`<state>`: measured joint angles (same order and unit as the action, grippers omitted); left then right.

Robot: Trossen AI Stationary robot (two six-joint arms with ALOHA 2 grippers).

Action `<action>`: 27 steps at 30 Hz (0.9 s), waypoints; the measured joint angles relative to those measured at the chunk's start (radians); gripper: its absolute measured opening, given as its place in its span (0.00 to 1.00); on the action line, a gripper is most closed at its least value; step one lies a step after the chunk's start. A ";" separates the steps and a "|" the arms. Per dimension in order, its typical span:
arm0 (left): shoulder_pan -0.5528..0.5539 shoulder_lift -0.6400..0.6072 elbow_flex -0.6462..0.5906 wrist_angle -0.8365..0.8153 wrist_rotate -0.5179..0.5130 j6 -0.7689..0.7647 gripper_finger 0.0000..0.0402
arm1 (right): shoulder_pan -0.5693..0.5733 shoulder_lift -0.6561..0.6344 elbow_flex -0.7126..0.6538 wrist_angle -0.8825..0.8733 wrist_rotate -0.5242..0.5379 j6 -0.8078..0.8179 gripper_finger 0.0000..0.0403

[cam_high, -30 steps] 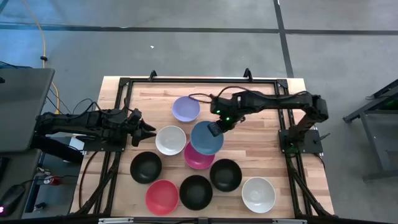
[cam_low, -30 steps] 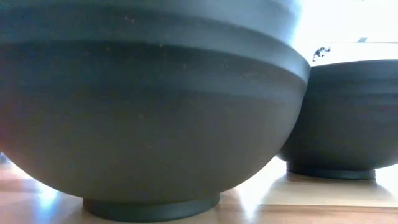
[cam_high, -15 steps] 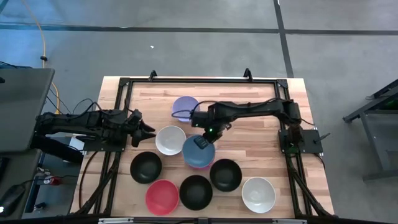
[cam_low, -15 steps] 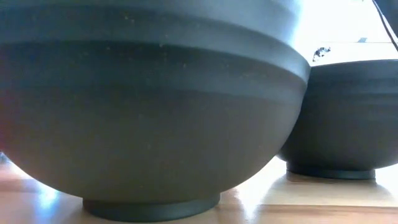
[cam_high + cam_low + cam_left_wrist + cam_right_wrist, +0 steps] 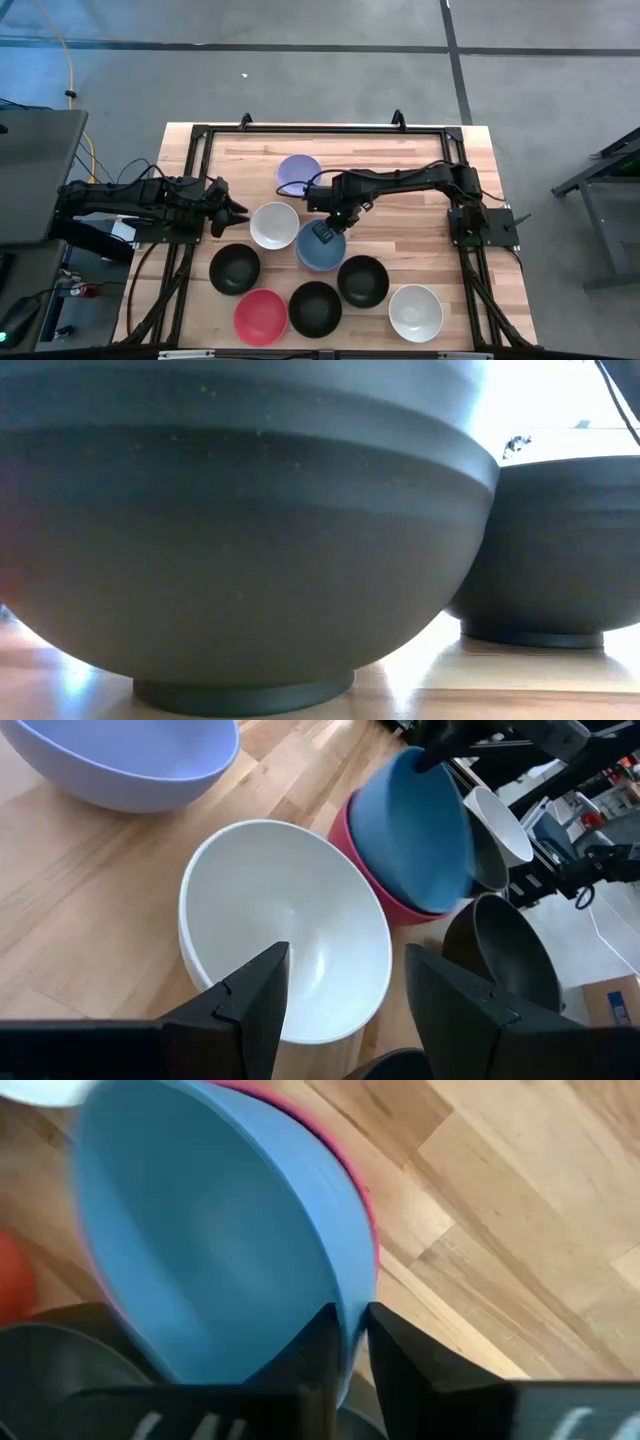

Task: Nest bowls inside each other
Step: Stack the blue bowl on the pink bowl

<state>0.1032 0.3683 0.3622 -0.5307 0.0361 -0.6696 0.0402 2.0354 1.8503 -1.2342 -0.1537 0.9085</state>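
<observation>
The blue bowl [image 5: 322, 248] sits tilted in the magenta bowl [image 5: 372, 892], whose rim [image 5: 352, 1155] shows beside it. My right gripper [image 5: 325, 232] is shut on the blue bowl's rim. My left gripper [image 5: 236, 212] waits open at the table's left side, facing a white bowl [image 5: 274, 225] that stands on its base. The lavender bowl [image 5: 298, 173] stands farther back. Along the near side stand three black bowls [image 5: 235, 269] [image 5: 315, 308] [image 5: 363, 281], the red bowl [image 5: 260, 316] and a second white bowl [image 5: 415, 312]. My right gripper pinches the blue bowl's rim [image 5: 350, 1295] on the bowl's far side, one finger [image 5: 322, 1348] inside the bowl and one finger [image 5: 388, 1348] outside. The fingers come from above, slanting from the far right. The bowl is tilted, its lower part inside the magenta bowl.
Bare wood [image 5: 410, 215] lies to the right of the stacked pair and along the far edge. A dark metal frame [image 5: 200, 135] borders the table. In the low view two black bowls [image 5: 240, 560] [image 5: 560, 560] fill the picture.
My right gripper has carried the blue bowl toward the near edge and a little left, then down. The bowl, which hung beside the magenta bowl, now covers it and sits in it. My left arm has kept still.
</observation>
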 joint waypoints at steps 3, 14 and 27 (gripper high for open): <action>0.000 0.000 0.000 0.001 0.009 0.000 0.46 | 0.000 0.000 0.000 0.001 0.004 -0.009 0.16; 0.000 0.000 0.000 0.004 0.007 0.000 0.46 | -0.001 0.020 0.000 -0.012 0.035 -0.051 0.14; 0.000 0.000 0.000 0.004 0.005 -0.007 0.46 | -0.002 0.054 0.000 -0.001 0.000 -0.082 0.01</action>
<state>0.1032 0.3683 0.3622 -0.5266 0.0410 -0.6769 0.0378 2.0892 1.8500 -1.2347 -0.1542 0.8268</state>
